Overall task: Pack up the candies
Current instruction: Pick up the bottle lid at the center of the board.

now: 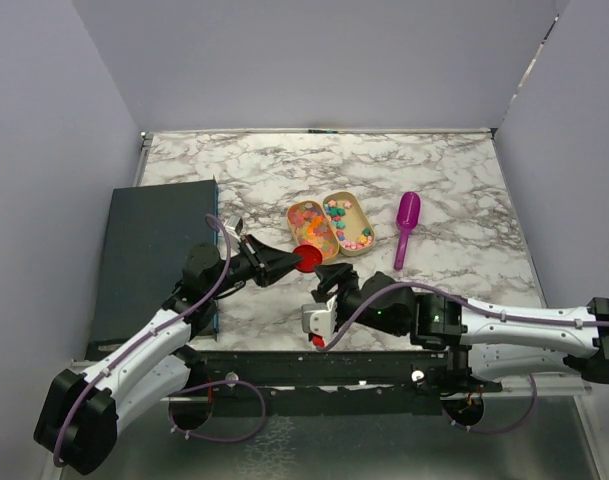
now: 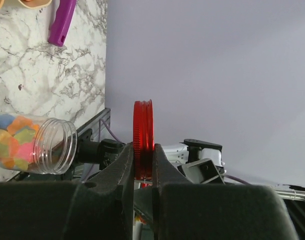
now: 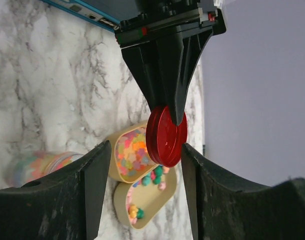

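The candies (image 1: 315,229) are tiny pastel sweets heaped in a tan oval tray (image 1: 296,212), and a few more lie in a second tan tray (image 1: 361,243) beside it. More candies (image 2: 12,142) fill a clear open jar (image 2: 54,146) standing upright on the marble. My left gripper (image 2: 142,150) is shut on a red round lid (image 2: 142,131), held edge-on above the table, just in front of the trays (image 1: 307,258). My right gripper (image 3: 144,147) stands open facing that lid (image 3: 166,136), its fingers clear of it. The jar (image 3: 39,165) stands low beside the right gripper.
A purple scoop (image 1: 406,228) lies on the marble right of the trays. A dark flat box (image 1: 154,250) covers the table's left side. Grey walls close in the sides and back.
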You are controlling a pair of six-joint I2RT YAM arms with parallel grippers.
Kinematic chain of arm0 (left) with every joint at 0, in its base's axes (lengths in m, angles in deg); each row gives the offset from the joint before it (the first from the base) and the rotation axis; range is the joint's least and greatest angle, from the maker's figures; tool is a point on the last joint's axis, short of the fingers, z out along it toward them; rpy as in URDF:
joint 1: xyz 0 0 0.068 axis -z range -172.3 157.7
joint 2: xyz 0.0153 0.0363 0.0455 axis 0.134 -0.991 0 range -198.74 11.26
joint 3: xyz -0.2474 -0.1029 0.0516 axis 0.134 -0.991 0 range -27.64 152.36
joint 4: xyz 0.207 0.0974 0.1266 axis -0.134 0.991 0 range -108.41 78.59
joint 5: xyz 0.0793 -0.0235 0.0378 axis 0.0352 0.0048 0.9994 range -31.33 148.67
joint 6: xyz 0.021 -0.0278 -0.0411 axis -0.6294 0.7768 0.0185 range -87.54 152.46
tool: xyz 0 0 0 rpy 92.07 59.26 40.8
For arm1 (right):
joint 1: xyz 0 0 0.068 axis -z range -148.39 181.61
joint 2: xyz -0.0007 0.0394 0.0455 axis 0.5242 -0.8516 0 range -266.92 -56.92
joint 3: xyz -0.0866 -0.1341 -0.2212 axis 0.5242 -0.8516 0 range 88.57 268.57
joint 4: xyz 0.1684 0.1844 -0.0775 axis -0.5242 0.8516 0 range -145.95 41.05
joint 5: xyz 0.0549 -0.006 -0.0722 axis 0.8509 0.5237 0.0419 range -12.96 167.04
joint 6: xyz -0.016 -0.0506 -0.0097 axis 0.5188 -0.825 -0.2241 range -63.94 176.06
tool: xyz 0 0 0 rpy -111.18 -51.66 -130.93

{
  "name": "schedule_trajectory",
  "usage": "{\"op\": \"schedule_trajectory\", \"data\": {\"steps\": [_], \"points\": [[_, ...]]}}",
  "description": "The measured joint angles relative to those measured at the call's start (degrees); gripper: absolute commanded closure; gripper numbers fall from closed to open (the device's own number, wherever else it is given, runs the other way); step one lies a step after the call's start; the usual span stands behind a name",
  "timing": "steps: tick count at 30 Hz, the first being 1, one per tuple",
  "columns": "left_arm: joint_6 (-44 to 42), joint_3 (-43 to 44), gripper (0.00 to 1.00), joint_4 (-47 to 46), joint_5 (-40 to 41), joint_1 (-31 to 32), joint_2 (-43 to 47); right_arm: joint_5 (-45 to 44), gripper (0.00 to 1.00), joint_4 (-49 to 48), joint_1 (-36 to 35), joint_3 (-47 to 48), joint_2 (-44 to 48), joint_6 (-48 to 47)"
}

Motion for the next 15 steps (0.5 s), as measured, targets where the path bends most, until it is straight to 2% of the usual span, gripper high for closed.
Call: {"op": "schedule_trajectory", "data": {"steps": [7, 15], "points": [[3.0, -1.1, 1.00, -1.6, -0.6, -0.1, 1.4, -6.5, 0.48, -14.0, -2.1, -6.0, -3.5, -11.3], [5.8, -2.1, 1.00, -2.2, -1.0, -0.1, 2.6, -11.5, 0.62, -27.2, -3.3, -10.4, -5.5, -20.9]]}}
